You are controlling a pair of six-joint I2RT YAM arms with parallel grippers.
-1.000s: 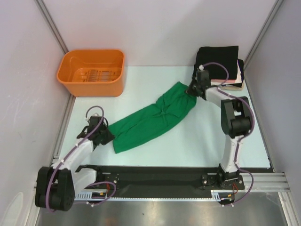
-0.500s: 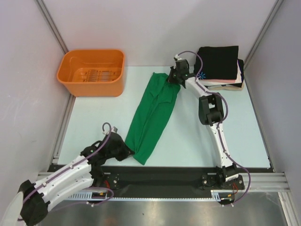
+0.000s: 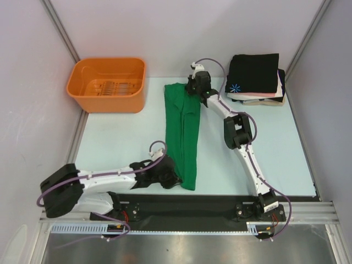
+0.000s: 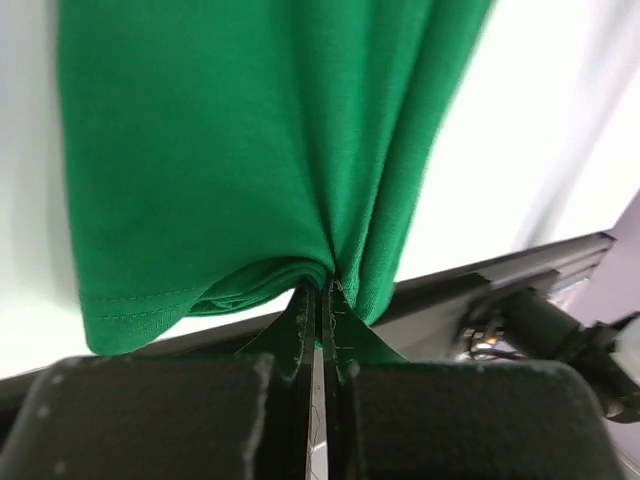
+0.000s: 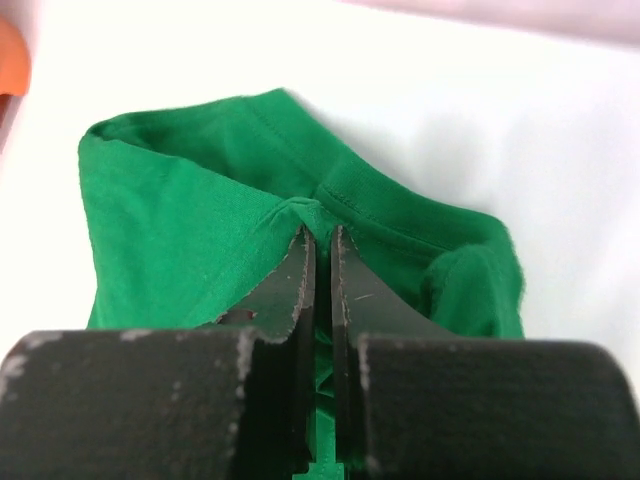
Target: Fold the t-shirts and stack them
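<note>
The bright green t-shirt (image 3: pixel 183 132) is stretched into a long narrow band running from the table's back to its front edge. My left gripper (image 3: pixel 177 177) is shut on its near hem, seen pinched in the left wrist view (image 4: pixel 322 290). My right gripper (image 3: pixel 192 88) is shut on its far end by the collar, as the right wrist view (image 5: pixel 320 232) shows. A stack of folded t-shirts (image 3: pixel 256 80) lies at the back right, the black one with a blue-white starburst (image 3: pixel 236 87) on top, pink and white edges below it.
An orange plastic basket (image 3: pixel 107 83) stands at the back left. White walls close in both sides and the back. A black strip (image 3: pixel 220 202) runs along the table's front edge by the arm bases.
The left arm swung right and the right arm swung left with the green t-shirt held between them. It turned from a slant across the table to a near-straight band from back to front.
</note>
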